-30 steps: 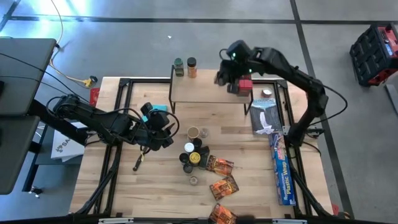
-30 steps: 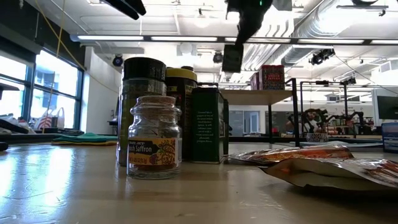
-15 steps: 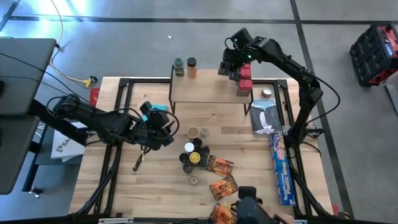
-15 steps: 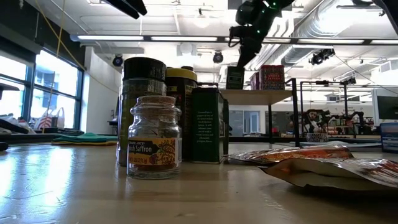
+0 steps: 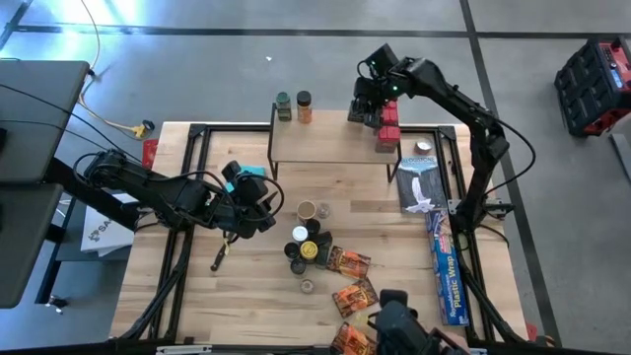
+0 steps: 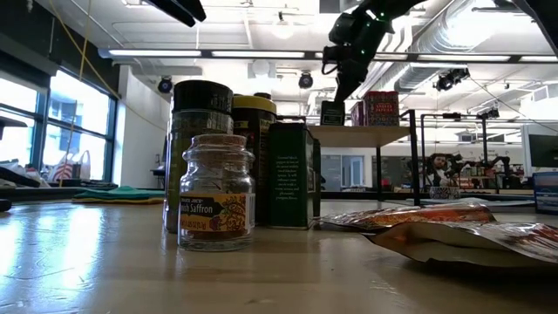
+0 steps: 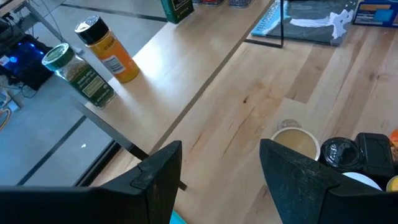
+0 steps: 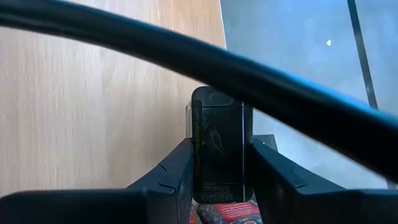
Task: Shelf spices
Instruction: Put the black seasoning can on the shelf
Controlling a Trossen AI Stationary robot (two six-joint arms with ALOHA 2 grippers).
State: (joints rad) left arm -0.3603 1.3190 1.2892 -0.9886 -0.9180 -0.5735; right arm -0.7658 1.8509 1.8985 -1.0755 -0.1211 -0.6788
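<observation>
Right claw [image 5: 367, 108] grasping dark tin [image 8: 219, 146] at shelf's [image 5: 325, 143] far right corner, beside red boxes [image 5: 387, 131] | step: placing | next: release, lift clear | left claw [image 7: 217, 180] released, near shelf's left end

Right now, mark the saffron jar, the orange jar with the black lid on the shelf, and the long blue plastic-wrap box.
saffron jar [image 6: 215, 194], low view, glass body.
orange jar [image 7: 112, 50], left wrist view, its side.
plastic-wrap box [image 5: 449, 271], high view, top face.
</observation>
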